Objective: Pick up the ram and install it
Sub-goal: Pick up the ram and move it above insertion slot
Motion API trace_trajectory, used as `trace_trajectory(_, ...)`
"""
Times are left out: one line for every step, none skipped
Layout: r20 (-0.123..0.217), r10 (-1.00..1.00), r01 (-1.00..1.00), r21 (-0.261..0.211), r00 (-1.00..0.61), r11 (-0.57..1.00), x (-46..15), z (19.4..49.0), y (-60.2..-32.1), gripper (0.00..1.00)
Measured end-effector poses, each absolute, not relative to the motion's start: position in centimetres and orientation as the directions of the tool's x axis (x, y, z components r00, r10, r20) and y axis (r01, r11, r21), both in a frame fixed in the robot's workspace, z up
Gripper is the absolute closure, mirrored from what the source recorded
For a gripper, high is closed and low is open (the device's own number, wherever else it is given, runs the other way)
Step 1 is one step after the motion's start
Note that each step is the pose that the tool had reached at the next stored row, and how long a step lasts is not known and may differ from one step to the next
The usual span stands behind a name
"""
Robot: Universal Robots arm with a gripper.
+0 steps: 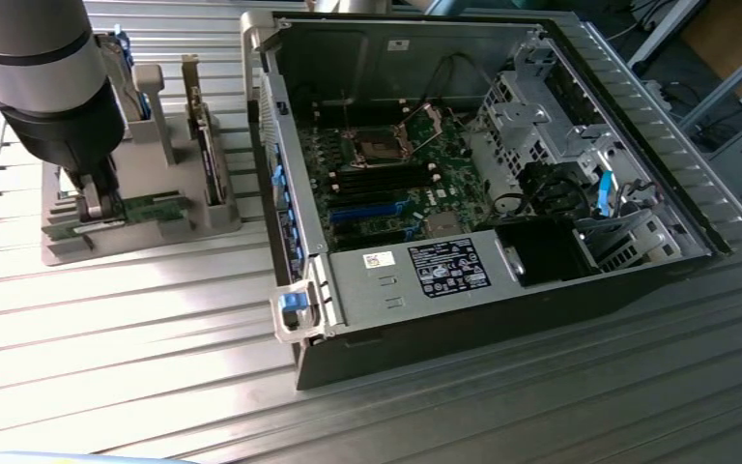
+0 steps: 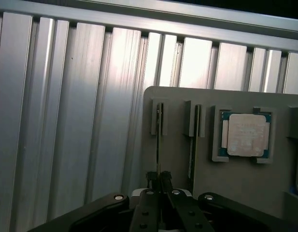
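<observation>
The ram (image 2: 158, 140) stands on edge in a slot of the grey holder (image 2: 235, 183), a thin green stick seen from above. My gripper (image 2: 158, 182) is straight over it, and its two black fingers are pressed together on the stick's upper edge. In the exterior view my gripper (image 1: 94, 205) reaches down into the holder (image 1: 152, 230) at the left, with the green ram (image 1: 152, 205) showing beside the fingers. The open computer case (image 1: 297, 290) with its green motherboard (image 1: 404, 169) lies to the exterior view's right of the holder.
A second thin stick (image 2: 192, 145) stands in the neighbouring slot, and a processor chip (image 2: 245, 135) lies in a recess beyond it. Taller upright cards (image 1: 204, 126) stand at the holder's back. Everything rests on a ribbed aluminium table (image 1: 113, 338). The case wall (image 1: 268, 145) rises next to the holder.
</observation>
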State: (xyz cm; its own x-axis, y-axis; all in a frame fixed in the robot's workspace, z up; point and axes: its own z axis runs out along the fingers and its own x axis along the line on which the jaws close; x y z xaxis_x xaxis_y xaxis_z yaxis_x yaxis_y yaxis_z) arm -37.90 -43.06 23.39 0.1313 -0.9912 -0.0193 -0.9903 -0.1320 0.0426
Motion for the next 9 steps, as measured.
trace_trajectory(-0.019,-0.991,-0.99,0.043,0.131,-0.132,-37.9,23.5,-43.1,0.87)
trace_trajectory(-0.019,-0.991,-0.99,0.043,0.131,-0.132,-37.9,23.6,-43.1,0.87)
trace_trajectory(-0.019,-0.991,-0.99,0.043,0.131,-0.132,-37.9,23.7,-43.1,0.87)
trace_trajectory(-0.019,-0.991,-0.99,0.043,0.131,-0.132,-37.9,23.8,-43.1,0.87)
trace_trajectory(-0.019,-0.991,-0.99,0.043,0.131,-0.132,-37.9,24.0,-43.1,0.87)
trace_trajectory(-0.019,-0.991,-0.99,0.042,0.131,-0.132,-37.9,24.3,-43.1,0.87)
trace_trajectory(-0.019,-0.991,-0.99,0.043,0.131,-0.132,-37.9,24.6,-43.1,0.87)
trace_trajectory(-0.019,-0.991,-0.99,0.042,0.131,-0.132,-37.9,24.8,-43.1,0.87)
trace_trajectory(-0.019,-0.991,-0.99,0.043,0.131,-0.132,-37.9,24.9,-43.1,0.87)
